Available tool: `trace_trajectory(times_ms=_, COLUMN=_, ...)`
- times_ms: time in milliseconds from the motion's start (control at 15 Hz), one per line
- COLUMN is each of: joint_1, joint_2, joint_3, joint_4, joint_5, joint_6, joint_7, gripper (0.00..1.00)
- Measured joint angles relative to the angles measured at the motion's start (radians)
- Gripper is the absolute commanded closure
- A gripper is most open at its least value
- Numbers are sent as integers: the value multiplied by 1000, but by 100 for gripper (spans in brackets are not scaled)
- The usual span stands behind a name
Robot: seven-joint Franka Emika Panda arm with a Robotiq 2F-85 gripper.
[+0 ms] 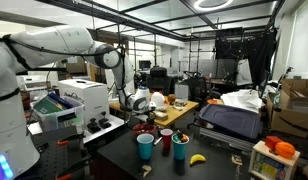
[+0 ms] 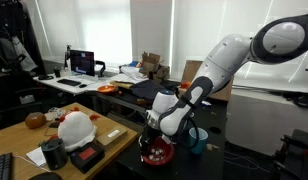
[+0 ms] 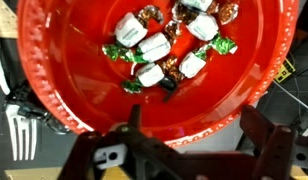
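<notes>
Wrist view: spread, empty jaws hover above a round red plastic plate (image 3: 60, 92). Its foil-wrapped candies (image 3: 154, 45) lie just ahead of them. Descending off-centre, they would likely scatter the slippery sweets or tip the rim.

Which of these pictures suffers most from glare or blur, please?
Worst in an exterior view, where the windows blow out white; in an exterior view a ceiling ring light flares; wrist view is sharp on the wrapped candies, the gripper dark below.

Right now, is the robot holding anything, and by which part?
Nothing is held: the open fingers hang above the round red plastic plate of foil-wrapped candies, with nothing between them.
</notes>
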Motion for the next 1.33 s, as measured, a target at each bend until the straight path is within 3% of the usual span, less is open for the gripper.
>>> trace_trajectory(times_ms=733, joint_1=-20, joint_2=-8, joint_3=15, joint_4=-31, joint_5=45, joint_6=52, joint_7=50, gripper=0)
trace_trajectory(times_ms=1333, joint_1=-68, joint_2=-151, joint_3=12, joint_4=-300, joint_5=47, joint_6=81, joint_7=64, gripper=0)
